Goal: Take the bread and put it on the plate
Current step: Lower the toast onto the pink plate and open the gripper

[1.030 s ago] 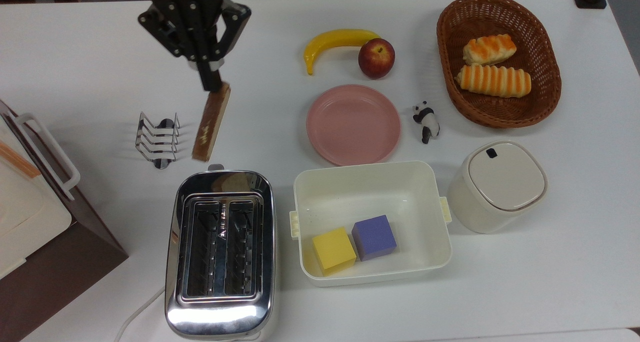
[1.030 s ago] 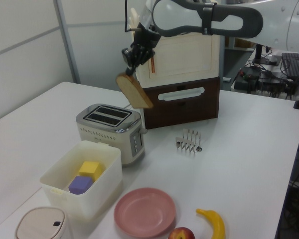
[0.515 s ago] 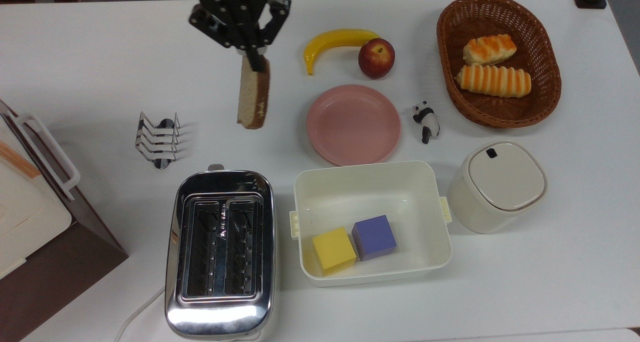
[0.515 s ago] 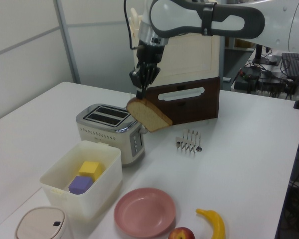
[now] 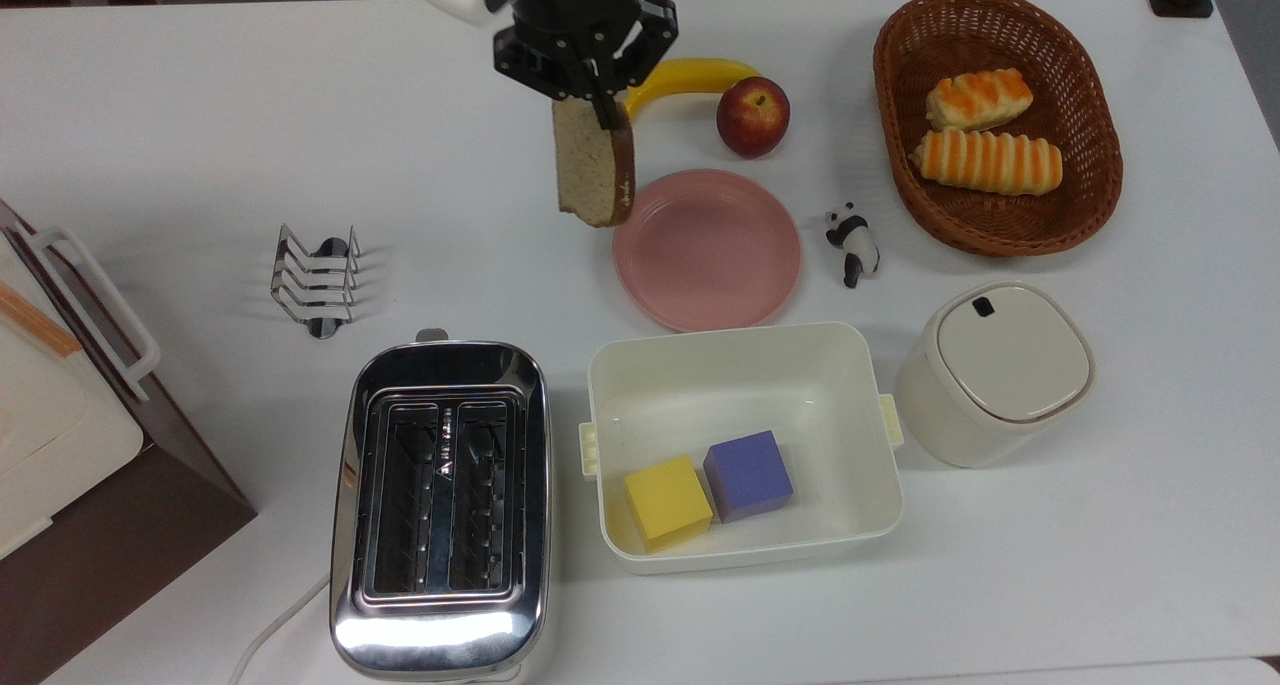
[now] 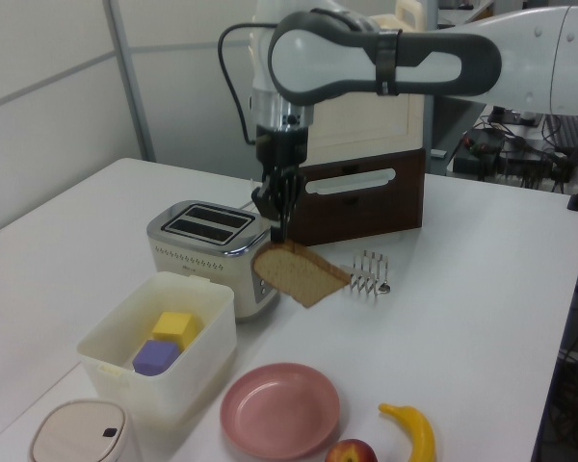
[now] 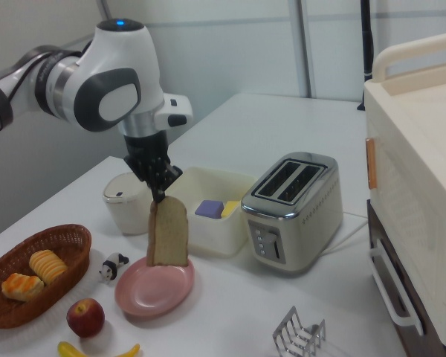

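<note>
My gripper (image 5: pixel 610 113) (image 6: pixel 282 231) (image 7: pixel 160 196) is shut on the top edge of the bread (image 5: pixel 592 170) (image 6: pixel 297 272) (image 7: pixel 168 233), a speckled brown slice hanging in the air. In the top view the slice hangs over the left rim of the pink plate (image 5: pixel 715 255). The plate (image 6: pixel 281 412) lies flat below it in the left view. In the right view the slice is upright just above the plate (image 7: pixel 150 292).
A toaster (image 5: pixel 440 505) and a white tub (image 5: pixel 845 445) holding a yellow and a purple cube stand in front of the plate. A toast rack (image 5: pixel 315 280), banana (image 5: pixel 690 77), apple (image 5: pixel 752 115), panda figure (image 5: pixel 852 243), roll basket (image 5: pixel 995 120) and lidded canister (image 5: pixel 995 370) surround it.
The gripper has carried the bread from beside the toast rack rightward in the top view to the plate's left rim, lowering it and turning it.
</note>
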You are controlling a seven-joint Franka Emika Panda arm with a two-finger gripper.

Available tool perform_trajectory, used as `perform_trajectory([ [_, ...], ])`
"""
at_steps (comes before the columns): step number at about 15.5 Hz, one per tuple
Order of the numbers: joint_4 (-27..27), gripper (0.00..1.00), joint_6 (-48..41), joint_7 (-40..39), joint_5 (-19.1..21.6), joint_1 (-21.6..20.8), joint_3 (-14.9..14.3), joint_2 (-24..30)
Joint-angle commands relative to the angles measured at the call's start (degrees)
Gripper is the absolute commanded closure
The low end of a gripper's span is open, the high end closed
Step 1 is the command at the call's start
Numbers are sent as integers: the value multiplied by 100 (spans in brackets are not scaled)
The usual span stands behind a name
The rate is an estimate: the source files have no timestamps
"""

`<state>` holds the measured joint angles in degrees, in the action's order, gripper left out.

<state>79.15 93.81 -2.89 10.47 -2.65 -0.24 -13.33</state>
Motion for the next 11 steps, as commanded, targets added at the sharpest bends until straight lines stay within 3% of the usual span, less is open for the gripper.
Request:
perform_trajectory([
  [1,241,100,-64,-106,-159,-297,-55,-116],
  [11,242,100,15,-115,-220,-578,-64,-750],
])
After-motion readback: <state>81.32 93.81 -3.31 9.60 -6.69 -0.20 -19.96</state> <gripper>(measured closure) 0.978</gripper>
